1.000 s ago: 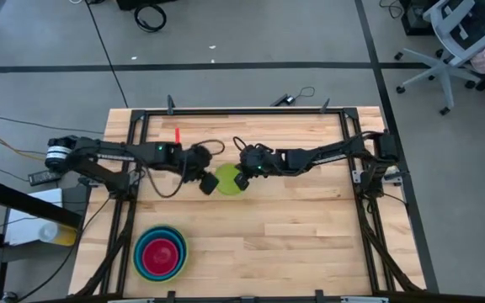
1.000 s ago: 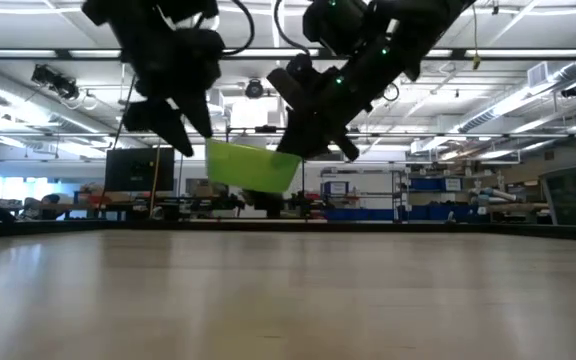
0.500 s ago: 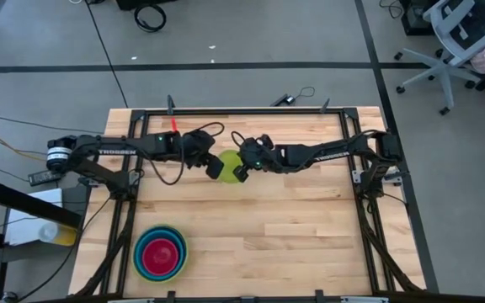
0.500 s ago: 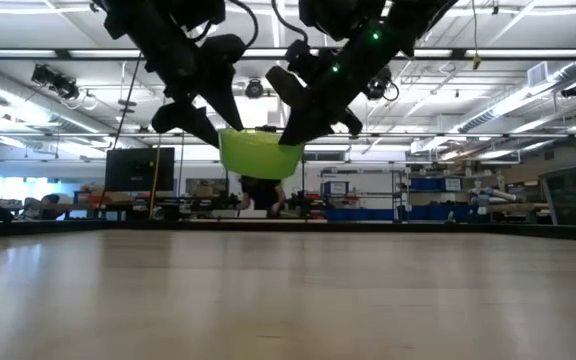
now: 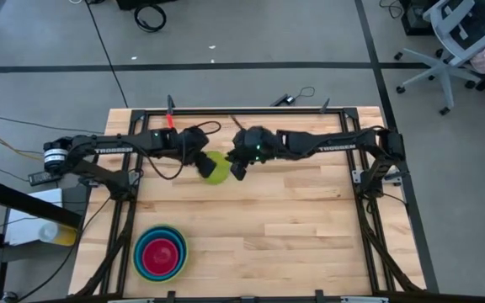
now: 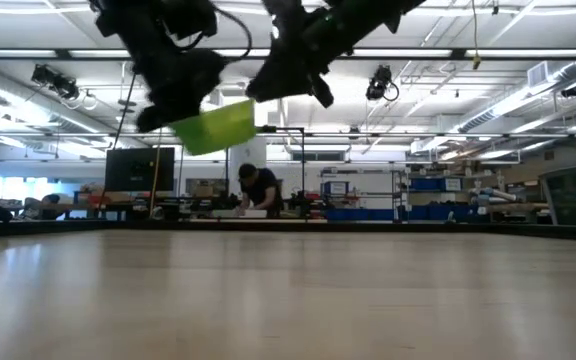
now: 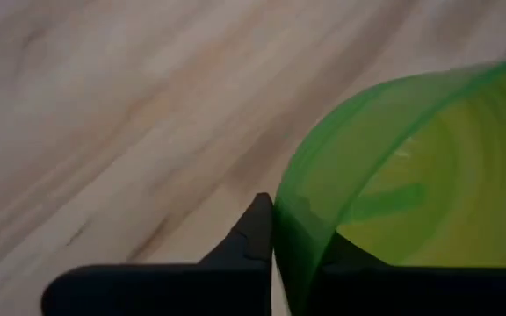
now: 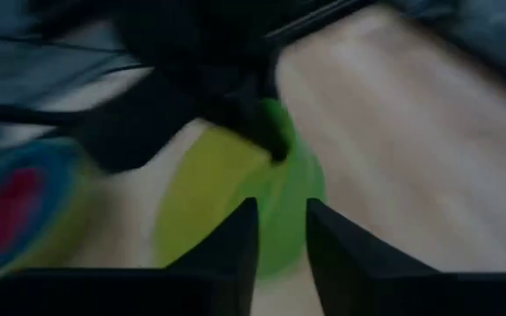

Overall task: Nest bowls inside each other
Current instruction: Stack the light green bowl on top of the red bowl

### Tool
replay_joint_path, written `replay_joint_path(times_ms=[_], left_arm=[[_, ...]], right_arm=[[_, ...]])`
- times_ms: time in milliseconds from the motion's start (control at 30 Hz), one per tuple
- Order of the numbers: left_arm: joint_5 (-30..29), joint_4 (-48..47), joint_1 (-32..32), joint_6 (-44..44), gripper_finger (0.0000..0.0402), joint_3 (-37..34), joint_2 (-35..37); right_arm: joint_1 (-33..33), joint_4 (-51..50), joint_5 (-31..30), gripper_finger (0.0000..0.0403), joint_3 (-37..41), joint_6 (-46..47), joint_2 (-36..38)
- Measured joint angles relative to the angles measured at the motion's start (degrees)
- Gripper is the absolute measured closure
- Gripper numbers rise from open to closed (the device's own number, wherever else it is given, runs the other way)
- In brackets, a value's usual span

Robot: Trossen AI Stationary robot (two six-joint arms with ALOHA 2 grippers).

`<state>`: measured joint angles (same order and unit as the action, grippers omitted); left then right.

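Your left gripper (image 5: 202, 164) pinches the lime-green bowl (image 5: 217, 167) by its rim, tilted high above the table (image 5: 310, 244). The right gripper (image 5: 236, 167), fingers parted, sits beside it; one nudge could knock it loose.

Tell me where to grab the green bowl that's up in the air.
By the rim. The green bowl has a thin wall that slips between two fingers, one inside and one outside. The left pincer already pinches it that way from the bowl's left edge; the bowl hangs tilted. The right pincer, apart from it now, would likely take the opposite, free rim.
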<state>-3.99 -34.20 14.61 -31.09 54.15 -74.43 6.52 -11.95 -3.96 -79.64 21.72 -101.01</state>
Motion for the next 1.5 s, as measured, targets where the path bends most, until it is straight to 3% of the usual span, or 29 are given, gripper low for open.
replay_joint_path(times_ms=[133,200,333,433,633,867,1067,1267,1500], left_arm=[[3.0,-10.0,0.6,5.4,0.0395,-0.2,2.0],[6.2,-15.8,0.4,9.4,0.0398,-0.2,3.1],[22.2,-24.0,-2.8,18.4,0.0398,-0.2,6.6],[26.2,-28.5,-9.5,16.2,0.0399,-0.2,9.8],[25.5,-27.2,-31.8,5.7,0.0399,-0.2,11.2],[14.0,-21.7,-49.4,-9.1,0.0396,-0.2,8.0],[12.7,-20.8,-55.6,-16.5,0.0374,-0.2,2.9],[12.6,-18.5,-57.6,-19.2,0.0340,-0.2,-1.2],[13.1,-19.7,-56.7,-23.8,0.0242,-0.2,0.1]], right_arm=[[2.6,2.4,16.1,0.0264,-2.8,2.4,0.7],[3.4,4.4,20.6,0.0248,-3.8,3.8,1.9],[4.6,2.6,18.0,0.0238,-4.1,3.9,4.8],[5.8,-2.7,14.0,0.0239,-4.0,2.3,6.3],[8.2,-12.1,8.6,0.0238,-3.4,0.4,8.6],[9.1,-11.8,7.4,0.0238,0.6,1.1,10.4],[9.1,-10.3,6.8,0.0238,2.5,1.2,10.4],[9.1,-10.4,6.6,0.0238,2.6,1.2,10.3],[9.1,-11.0,7.0,0.0238,2.6,1.2,10.3]])
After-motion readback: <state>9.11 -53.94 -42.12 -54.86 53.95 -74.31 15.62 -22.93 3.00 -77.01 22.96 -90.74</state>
